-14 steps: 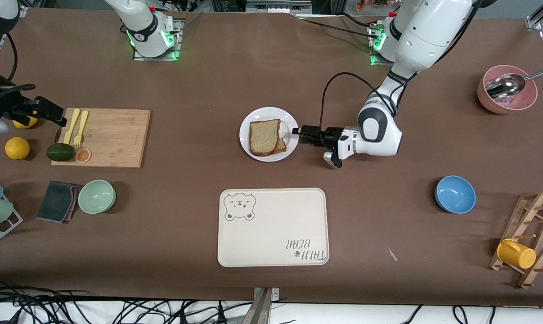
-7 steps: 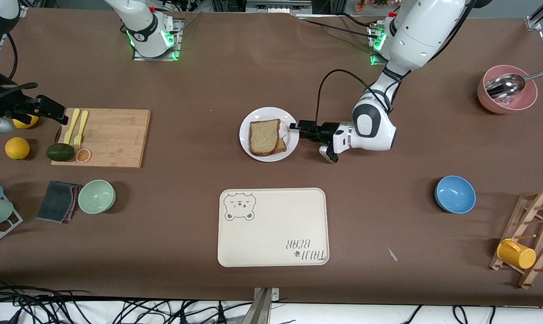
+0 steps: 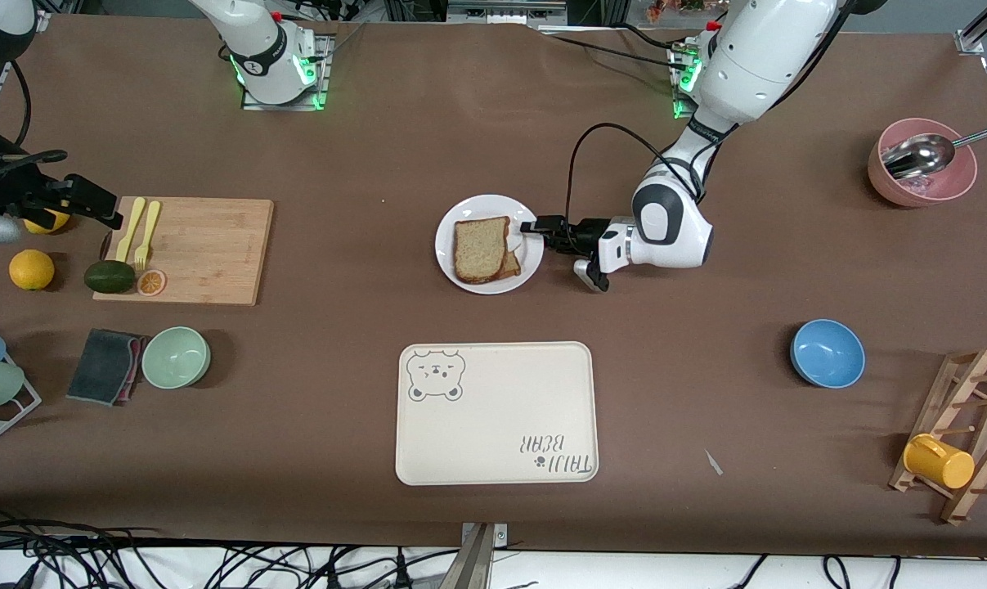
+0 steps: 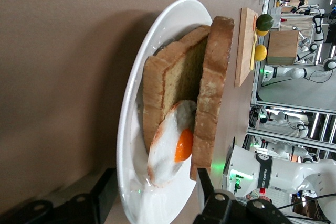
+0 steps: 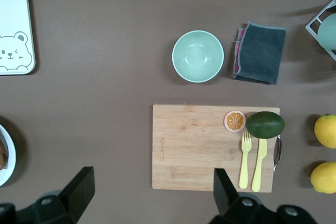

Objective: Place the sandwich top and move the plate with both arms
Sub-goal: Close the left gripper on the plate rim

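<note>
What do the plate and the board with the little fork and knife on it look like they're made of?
The plate looks like glazed ceramic or hard plastic: plain white, smooth, with a soft sheen on its rim; which one can't be told. The cutting board looks like bamboo or pale wood, matte, with fine lengthwise grain and a thin edge. The fork and knife look like matte pale yellow plastic.

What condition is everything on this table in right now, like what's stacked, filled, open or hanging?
sandwich top: lying on the egg and lower slice, on the plate.
plate: on the table, its rim between the left gripper's fingers.
left gripper: at the plate's rim, partly closed.
right gripper: open, over the cutting board's edge, waiting.
pink bowl: holds a metal ladle.
blue bowl: upright, empty.
yellow mug: hung on the wooden rack.
</note>
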Tool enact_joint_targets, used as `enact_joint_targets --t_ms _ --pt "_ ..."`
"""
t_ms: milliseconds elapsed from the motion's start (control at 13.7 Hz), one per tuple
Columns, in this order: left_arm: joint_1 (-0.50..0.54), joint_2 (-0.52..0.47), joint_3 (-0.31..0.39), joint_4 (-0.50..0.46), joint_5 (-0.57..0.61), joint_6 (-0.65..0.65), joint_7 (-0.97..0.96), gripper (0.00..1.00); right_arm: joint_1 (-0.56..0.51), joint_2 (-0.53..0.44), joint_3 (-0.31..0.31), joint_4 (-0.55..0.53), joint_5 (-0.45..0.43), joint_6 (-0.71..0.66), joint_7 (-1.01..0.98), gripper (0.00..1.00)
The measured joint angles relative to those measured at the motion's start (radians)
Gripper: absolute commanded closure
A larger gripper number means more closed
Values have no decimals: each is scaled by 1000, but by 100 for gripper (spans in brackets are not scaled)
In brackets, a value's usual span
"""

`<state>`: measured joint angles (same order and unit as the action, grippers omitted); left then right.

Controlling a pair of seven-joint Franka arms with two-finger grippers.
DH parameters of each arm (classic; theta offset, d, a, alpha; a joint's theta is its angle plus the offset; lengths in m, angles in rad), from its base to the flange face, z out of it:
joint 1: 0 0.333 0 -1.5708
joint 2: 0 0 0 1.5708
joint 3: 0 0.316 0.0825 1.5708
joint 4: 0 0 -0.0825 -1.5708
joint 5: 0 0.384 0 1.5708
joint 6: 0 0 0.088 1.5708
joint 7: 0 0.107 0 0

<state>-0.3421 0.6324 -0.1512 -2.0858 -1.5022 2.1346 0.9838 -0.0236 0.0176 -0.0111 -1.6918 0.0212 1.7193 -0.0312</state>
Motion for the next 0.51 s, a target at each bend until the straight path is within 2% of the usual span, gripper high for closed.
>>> enact_joint_targets --t_ms 292,511 --pt "0 1 0 -5 0 2 16 45 0 0 2 0 0 0 0 0" --pt "0 7 0 -9 -15 2 46 56 0 1 2 0 0 1 0 0"
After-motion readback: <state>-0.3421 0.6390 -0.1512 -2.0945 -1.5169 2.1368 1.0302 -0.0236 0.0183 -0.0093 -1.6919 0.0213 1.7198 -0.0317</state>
